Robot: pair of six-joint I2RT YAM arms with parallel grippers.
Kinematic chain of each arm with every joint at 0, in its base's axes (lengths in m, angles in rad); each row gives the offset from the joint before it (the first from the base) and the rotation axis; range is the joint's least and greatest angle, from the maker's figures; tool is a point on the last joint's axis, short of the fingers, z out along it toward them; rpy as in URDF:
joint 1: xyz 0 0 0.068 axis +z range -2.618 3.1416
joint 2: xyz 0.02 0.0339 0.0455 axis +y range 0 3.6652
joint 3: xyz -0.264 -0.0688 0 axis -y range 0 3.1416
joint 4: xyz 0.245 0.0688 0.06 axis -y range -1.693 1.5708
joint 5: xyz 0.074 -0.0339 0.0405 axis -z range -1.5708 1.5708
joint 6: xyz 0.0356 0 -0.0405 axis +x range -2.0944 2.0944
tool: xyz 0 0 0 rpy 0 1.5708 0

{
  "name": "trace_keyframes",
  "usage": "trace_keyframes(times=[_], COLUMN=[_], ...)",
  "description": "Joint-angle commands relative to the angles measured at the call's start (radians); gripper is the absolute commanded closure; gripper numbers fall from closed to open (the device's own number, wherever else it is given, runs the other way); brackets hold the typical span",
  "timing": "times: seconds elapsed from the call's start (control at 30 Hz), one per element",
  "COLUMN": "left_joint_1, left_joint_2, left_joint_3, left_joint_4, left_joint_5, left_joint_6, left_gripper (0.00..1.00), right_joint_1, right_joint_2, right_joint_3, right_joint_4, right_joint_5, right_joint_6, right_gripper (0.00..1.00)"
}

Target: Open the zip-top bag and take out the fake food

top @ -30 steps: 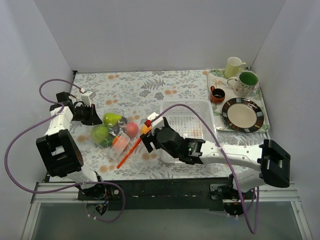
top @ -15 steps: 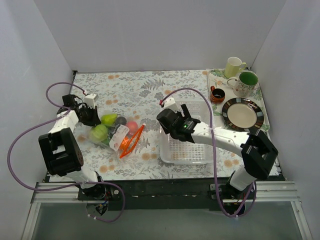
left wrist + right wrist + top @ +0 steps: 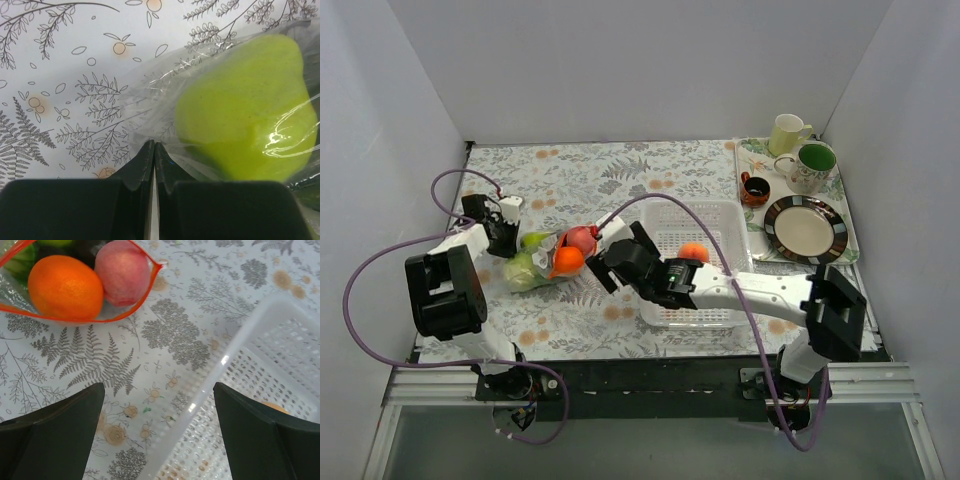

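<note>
The clear zip-top bag [image 3: 542, 256] lies left of centre with its red-orange zip mouth [image 3: 100, 318] gaping toward the right. Inside it are fake food pieces: an orange [image 3: 65, 286], a peach-red fruit [image 3: 122, 272] and a light green one [image 3: 245, 110]. My left gripper [image 3: 507, 237] is shut on the bag's far-left corner, with the thin plastic [image 3: 150, 100] pinched between its tips [image 3: 153, 145]. My right gripper [image 3: 605, 268] hangs open just right of the bag's mouth [image 3: 159, 390], holding nothing. Another orange fruit [image 3: 693, 252] lies in the white basket [image 3: 710, 212].
The basket's rim [image 3: 235, 365] runs right beside my right gripper. At the back right a tray [image 3: 748, 158] holds a striped plate [image 3: 806, 228], a green-lined cup [image 3: 814, 165], a pale mug [image 3: 788, 133] and a small dark cup [image 3: 755, 188]. White walls close in three sides.
My right gripper swung from the bag to over the basket, opened fully, and came back to the bag's mouth. An orange fruit now lies in the basket. The bag is in about the same place.
</note>
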Motion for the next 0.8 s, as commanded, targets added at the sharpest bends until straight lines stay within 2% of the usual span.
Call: trace_keyframes(times=[0.0, 0.27, 0.53, 0.77], left_joint_1=[-0.014, -0.020, -0.020, -0.022], left_joint_2=[-0.019, -0.072, -0.105, -0.114], left_joint_3=[-0.050, -0.061, -0.081, -0.088], left_joint_4=[-0.045, -0.077, -0.089, -0.094], left_joint_5=[-0.042, -0.033, -0.039, -0.032], left_joint_6=[0.036, 0.059, 0.097, 0.099], left_gripper=[1.00, 1.00, 1.00, 1.00], right_joint_1=[-0.015, -0.064, -0.110, -0.138], right_joint_2=[0.135, 0.290, 0.183, 0.267], right_joint_3=[0.099, 0.262, 0.153, 0.223], right_joint_4=[0.105, 0.175, 0.341, 0.299], right_joint_5=[-0.087, -0.155, -0.257, -0.343], right_joint_6=[-0.039, -0.057, -0.062, -0.051], right_gripper=[0.02, 0.02, 0.02, 0.02])
